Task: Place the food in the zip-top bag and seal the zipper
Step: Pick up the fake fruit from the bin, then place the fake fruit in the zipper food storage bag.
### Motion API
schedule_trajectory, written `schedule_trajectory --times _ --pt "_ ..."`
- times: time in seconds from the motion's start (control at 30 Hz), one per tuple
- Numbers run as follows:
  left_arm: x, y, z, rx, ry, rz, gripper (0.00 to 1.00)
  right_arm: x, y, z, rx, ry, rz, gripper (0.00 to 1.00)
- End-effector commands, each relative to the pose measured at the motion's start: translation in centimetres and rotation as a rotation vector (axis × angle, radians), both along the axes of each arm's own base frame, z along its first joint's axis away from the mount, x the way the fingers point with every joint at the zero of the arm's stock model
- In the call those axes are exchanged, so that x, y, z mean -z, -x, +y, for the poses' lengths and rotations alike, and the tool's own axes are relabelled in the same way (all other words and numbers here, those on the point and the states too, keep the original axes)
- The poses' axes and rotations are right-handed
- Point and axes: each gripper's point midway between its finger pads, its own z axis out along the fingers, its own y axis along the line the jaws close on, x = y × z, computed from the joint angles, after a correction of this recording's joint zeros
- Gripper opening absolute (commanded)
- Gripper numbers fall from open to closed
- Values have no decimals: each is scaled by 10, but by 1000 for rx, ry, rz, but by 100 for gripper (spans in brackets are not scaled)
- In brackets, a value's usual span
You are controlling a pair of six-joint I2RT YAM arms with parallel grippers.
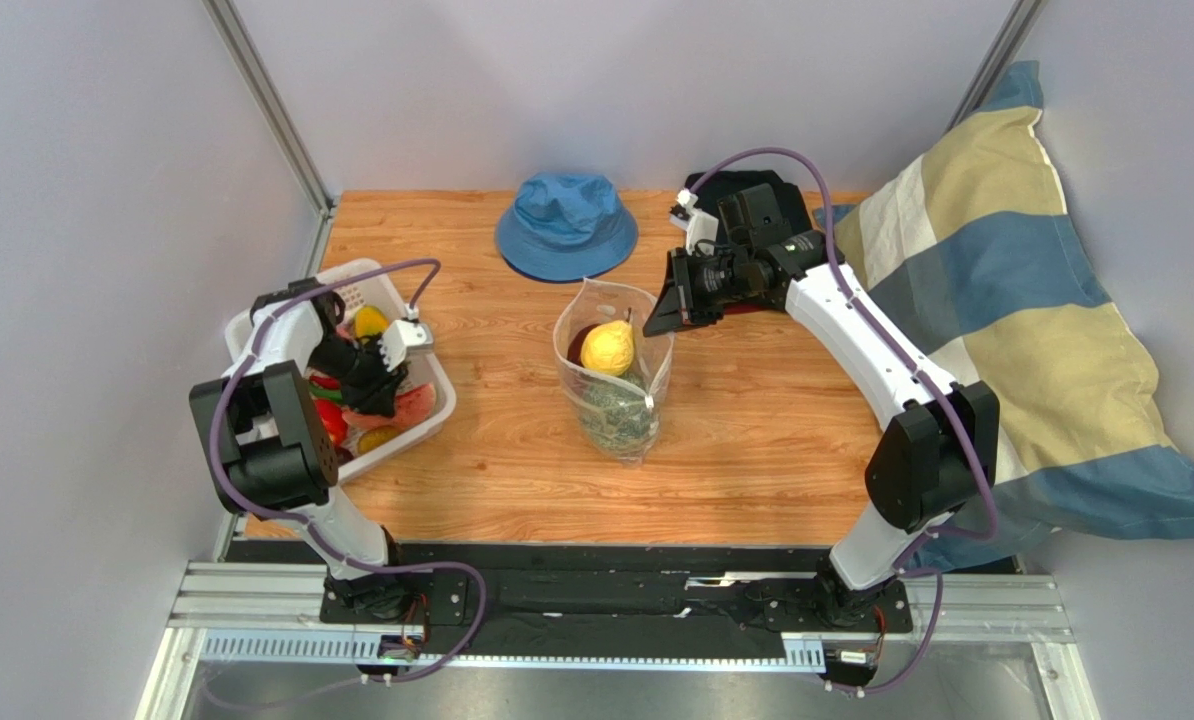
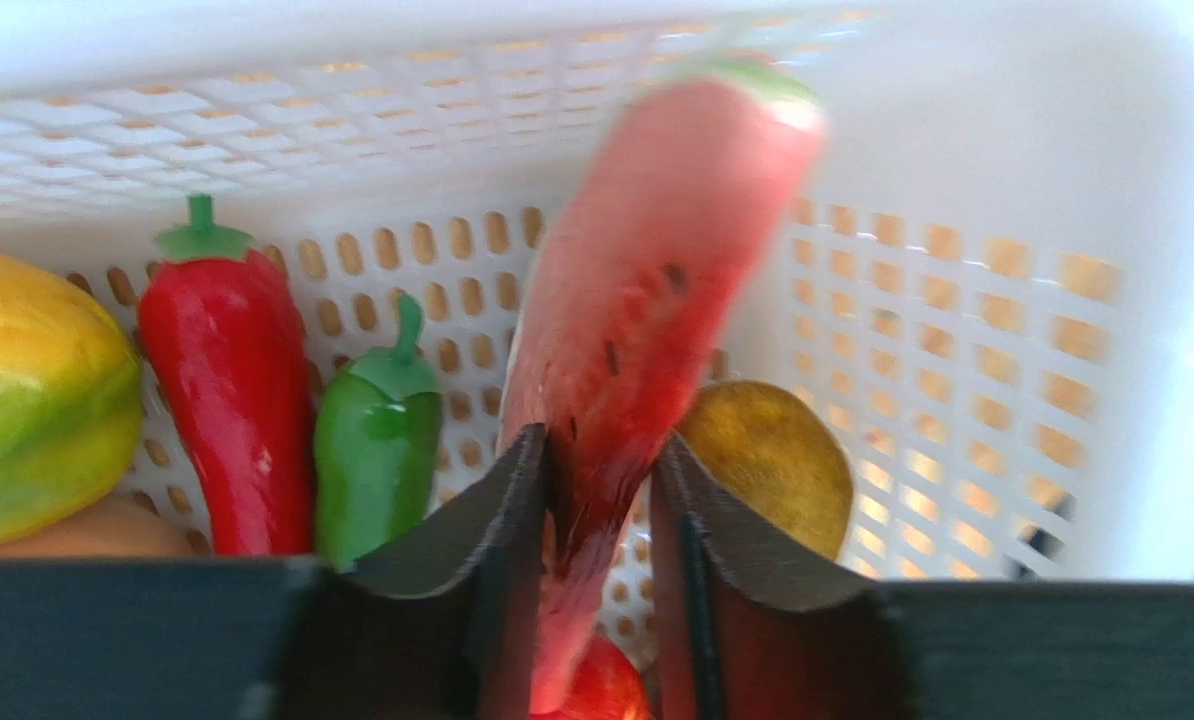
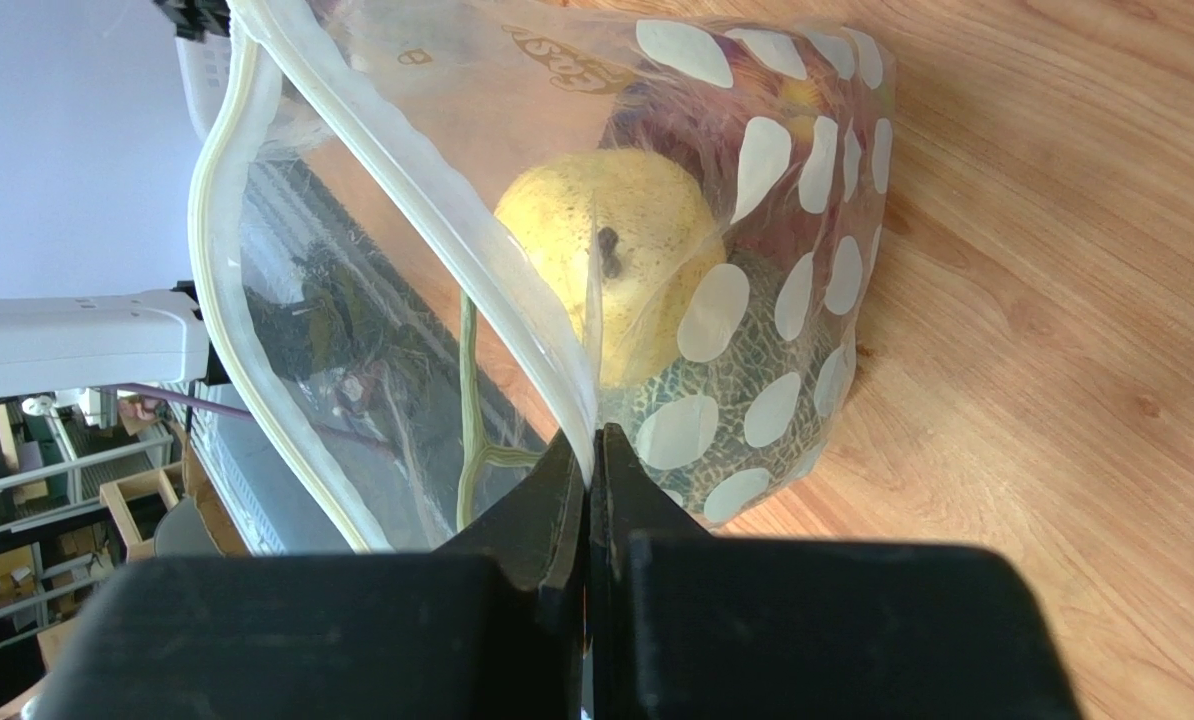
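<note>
Black fingers point(image 2: 468, 570) of the left claw point(image 2: 600, 443) fill the bottom of the left wrist view, and between them a watermelon slice point(image 2: 648, 270) is clamped by its lower end, standing nearly upright and slightly blurred. This grip is made inside the white mesh basket point(image 2: 934, 345), which is set at the left edge of the desk point(image 3: 1084, 300). Beside the slice, a red pepper point(image 2: 228, 390) and a green pepper point(image 2: 378, 450) are leaned against the basket's far wall, a yellow-green fruit point(image 2: 32, 390) is seen at the far left, and a brownish-yellow piece point(image 2: 769, 458) is lodged just to the right of the claw. The right claw point(image 3: 591, 435) is closed, with the rim of the zip-top bag point(image 3: 799, 180) pinched between its fingers. The zipper point(image 3: 438, 210) is seen as a pale strip running up from that pinch, and the mouth is held wide open. The bag is stood in the middle of the desk, just in front of a blue hat point(image 1: 566, 225). Inside it, a yellow fruit point(image 3: 618, 255) is rested on top of a green squash ball point(image 3: 753, 353), and something dark reddish point(image 3: 678, 120) is pressed behind them; what it is cannot be told. A striped pillow point(image 1: 1009, 315) is propped along the right side.
</note>
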Motion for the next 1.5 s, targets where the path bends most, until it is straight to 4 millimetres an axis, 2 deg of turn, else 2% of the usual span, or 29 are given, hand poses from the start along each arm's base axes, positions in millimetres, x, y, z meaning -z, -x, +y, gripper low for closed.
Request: schedule_trajectory --times 0.0,0.13,0.17,0.23,0.27,0.33,0.37,0.4,0.43,0.47,0.5,0.53,0.57,0.6,0.63,0.67,0.7,0.73,0.8,0.9,1.0,1.17,1.3,1.33,1.47 --pt "-66 5 -15 9 63 -102 29 -11 -3 1 -17 -13 -42 0" --pt "-126 9 -20 14 44 -231 15 -13 -2 5 -53 -34 -51 0" --pt "-148 7 -23 17 51 -272 14 -14 -2 6 -63 -41 -51 0" --pt "-183 1 -43 21 143 -342 13 -11 -3 8 -75 -41 -37 0" --pt "-213 -4 -51 33 165 -409 13 -11 -2 9 -86 -49 -27 0" --pt "-245 -8 -90 80 273 -446 12 -13 -2 11 -105 -59 -29 0" --pt "-270 -17 -103 117 289 -526 12 -12 -1 13 -117 -68 -17 0" --pt "-283 -17 -121 122 341 -534 12 -13 -2 13 -121 -70 -20 0" --pt "-295 -12 -152 203 385 -551 12 -13 -2 13 -124 -72 -18 0" --pt "-314 -18 -171 262 416 -629 12 -12 -1 14 -130 -73 -13 0" --pt "-321 -14 -188 312 458 -641 13 -13 -1 14 -132 -72 -17 0" --pt "-332 -7 -219 424 498 -684 15 -14 -1 14 -138 -72 -24 0" --pt "-336 -4 -233 477 518 -702 16 -14 -1 14 -141 -72 -25 0" --pt "-335 -3 -248 544 527 -722 17 -16 0 14 -145 -73 -30 0" --pt "-336 8 -272 637 551 -728 18 -15 0 13 -147 -70 -33 0" --pt "-337 9 -283 687 558 -748 18 -16 2 13 -154 -73 -34 0" --pt "-327 4 -295 738 543 -750 17 -18 3 12 -155 -73 -37 0" --pt "-327 12 -312 800 556 -752 16 -17 4 12 -161 -72 -39 0" --pt "-312 7 -330 854 562 -727 12 -18 6 11 -169 -68 -49 0" --pt "-300 12 -351 910 605 -664 9 -20 7 9 -175 -63 -68 0" --pt "-285 22 -362 937 656 -558 7 -24 9 8 -182 -64 -87 0" --pt "-260 48 -354 945 688 -338 6 -27 13 7 -199 -67 -107 0" --pt "-252 65 -357 882 750 -182 6 -26 12 7 -205 -68 -110 0" --pt "-243 68 -357 874 748 -146 7 -26 13 7 -208 -72 -109 0" --pt "-219 69 -355 806 714 -111 9 -28 12 7 -215 -75 -121 0"
